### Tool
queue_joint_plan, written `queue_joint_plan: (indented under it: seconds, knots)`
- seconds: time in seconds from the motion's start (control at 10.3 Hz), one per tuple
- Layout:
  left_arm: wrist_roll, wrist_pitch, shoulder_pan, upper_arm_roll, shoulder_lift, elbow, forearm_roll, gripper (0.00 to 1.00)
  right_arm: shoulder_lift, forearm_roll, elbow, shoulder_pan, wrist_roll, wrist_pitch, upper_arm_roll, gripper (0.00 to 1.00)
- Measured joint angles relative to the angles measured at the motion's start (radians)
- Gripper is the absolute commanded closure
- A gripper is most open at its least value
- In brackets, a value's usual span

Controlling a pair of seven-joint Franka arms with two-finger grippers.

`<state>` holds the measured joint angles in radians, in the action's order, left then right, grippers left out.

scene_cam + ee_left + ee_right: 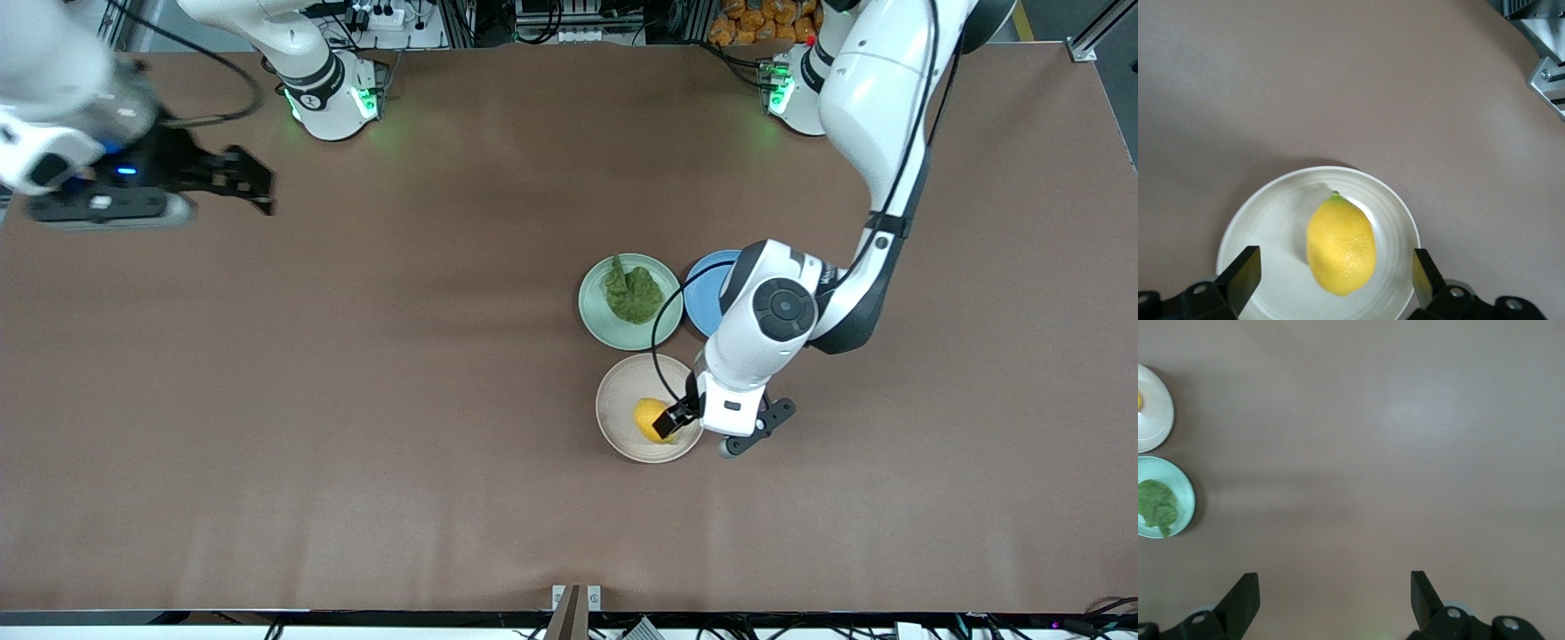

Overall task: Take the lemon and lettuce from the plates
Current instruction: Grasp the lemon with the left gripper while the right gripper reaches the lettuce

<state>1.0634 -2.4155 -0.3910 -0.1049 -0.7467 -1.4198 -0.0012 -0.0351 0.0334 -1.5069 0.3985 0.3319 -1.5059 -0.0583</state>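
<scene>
The yellow lemon (652,420) lies on the beige-cream plate (620,400). My left gripper (680,418) hangs open just over that plate, and in the left wrist view its fingers (1245,275) stand on either side of the lemon (1341,245) without touching it. The dark green lettuce (633,292) lies on the mint plate (600,313), farther from the front camera than the beige plate. My right gripper (251,182) moves fast, open and empty over bare table at the right arm's end. Its wrist view shows the lettuce (1157,505) and both plates far off.
A blue plate (705,286) lies beside the mint plate, toward the left arm's end, partly covered by the left arm. The brown table (400,400) spreads wide around the three plates.
</scene>
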Motion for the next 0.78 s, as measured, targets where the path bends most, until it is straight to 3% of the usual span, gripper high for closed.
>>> queue_joint_plan:
  seconds: [0.78]
  knots:
    - [0.013, -0.152, -0.037, 0.004, -0.123, 0.006, 0.000, 0.00, -0.274, -0.038, -0.009, 0.430, 0.521, -0.263, 0.001, 0.00]
